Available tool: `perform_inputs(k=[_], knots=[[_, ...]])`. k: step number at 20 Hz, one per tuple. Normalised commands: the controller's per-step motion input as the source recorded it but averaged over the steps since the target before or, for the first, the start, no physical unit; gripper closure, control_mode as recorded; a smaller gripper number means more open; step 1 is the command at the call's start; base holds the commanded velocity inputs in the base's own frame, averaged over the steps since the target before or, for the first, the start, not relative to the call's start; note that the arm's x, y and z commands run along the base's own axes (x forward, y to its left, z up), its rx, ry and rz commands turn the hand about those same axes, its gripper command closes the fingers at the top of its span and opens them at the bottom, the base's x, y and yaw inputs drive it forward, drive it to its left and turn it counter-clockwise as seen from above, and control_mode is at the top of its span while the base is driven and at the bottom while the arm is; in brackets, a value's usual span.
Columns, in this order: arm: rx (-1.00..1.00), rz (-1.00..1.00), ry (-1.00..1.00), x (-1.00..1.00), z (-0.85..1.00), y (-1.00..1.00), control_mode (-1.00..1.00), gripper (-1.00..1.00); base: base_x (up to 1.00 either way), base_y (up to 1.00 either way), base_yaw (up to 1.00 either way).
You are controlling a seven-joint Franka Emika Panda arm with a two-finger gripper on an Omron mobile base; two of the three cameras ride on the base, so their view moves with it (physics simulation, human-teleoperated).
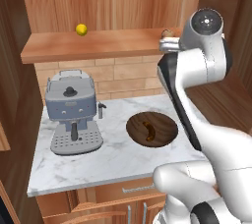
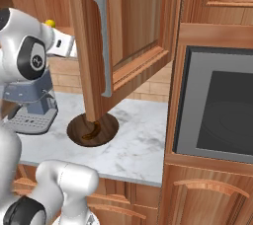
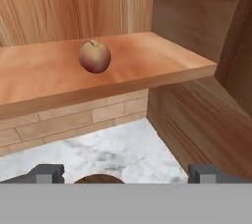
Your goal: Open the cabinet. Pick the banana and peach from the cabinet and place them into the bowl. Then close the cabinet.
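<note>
Peach (image 3: 95, 56) on the cabinet (image 2: 129, 31) shelf (image 1: 98, 43), lemon (image 1: 81, 29) well apart to its left, doors open; hand (image 3: 126, 173) spread, empty, facing the peach; bowl (image 1: 152, 128) and coffee machine (image 1: 72, 111) on the marble counter (image 1: 108, 159) below

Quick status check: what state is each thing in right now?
Cabinet: door open.
Peach: on the shelf, untouched.
Banana: in the bowl.
Bowl: on the counter, banana in it.
Hand: open, empty, facing the peach.
</note>
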Motion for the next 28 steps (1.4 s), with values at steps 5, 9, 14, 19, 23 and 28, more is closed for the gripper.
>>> perform_inputs(k=[5, 9, 14, 19, 23, 28], knots=[[0.15, 0.07, 0.01, 0.66, 0.22, -0.13, -1.00, -1.00, 0.00, 0.00, 0.00], [0.09, 0.10, 0.00, 0.61, 0.01, -0.18, -1.00, -1.00, 0.00, 0.00, 0.00], [0.01, 0.09, 0.00, 0.41, -0.01, -0.16, -1.00, -1.00, 0.00, 0.00, 0.00], [0.00, 0.03, -0.01, 0.40, -0.10, -0.03, -1.00, -1.00, 0.00, 0.00, 0.00], [0.00, 0.02, 0.00, 0.57, -0.17, 0.00, -1.00, -1.00, 0.00, 0.00, 0.00], [0.00, 0.02, 0.00, 0.61, -0.14, 0.00, -1.00, -1.00, 0.00, 0.00, 0.00]])
